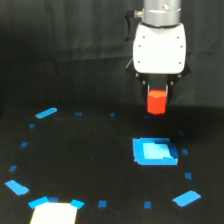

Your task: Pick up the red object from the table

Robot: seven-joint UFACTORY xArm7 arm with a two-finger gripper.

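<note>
My gripper (157, 93): closed on the red block, fingers dark and short under the white body.
Red block (157, 101): held between my fingers, lifted clear above the table.
Blue square (154, 152): flat on the table, below the red block.
Table (90, 150): black, with small blue tape marks around the blue square.

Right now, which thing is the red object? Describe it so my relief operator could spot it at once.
Find the white gripper hanging at the top, towards the exterior view's right, above the black table. The red object is the small red-orange block pinched between its dark fingers, seemingly lifted clear of the surface. It is the only red thing; everything nearby is blue, including the flat blue square piece lower in the picture.
</note>
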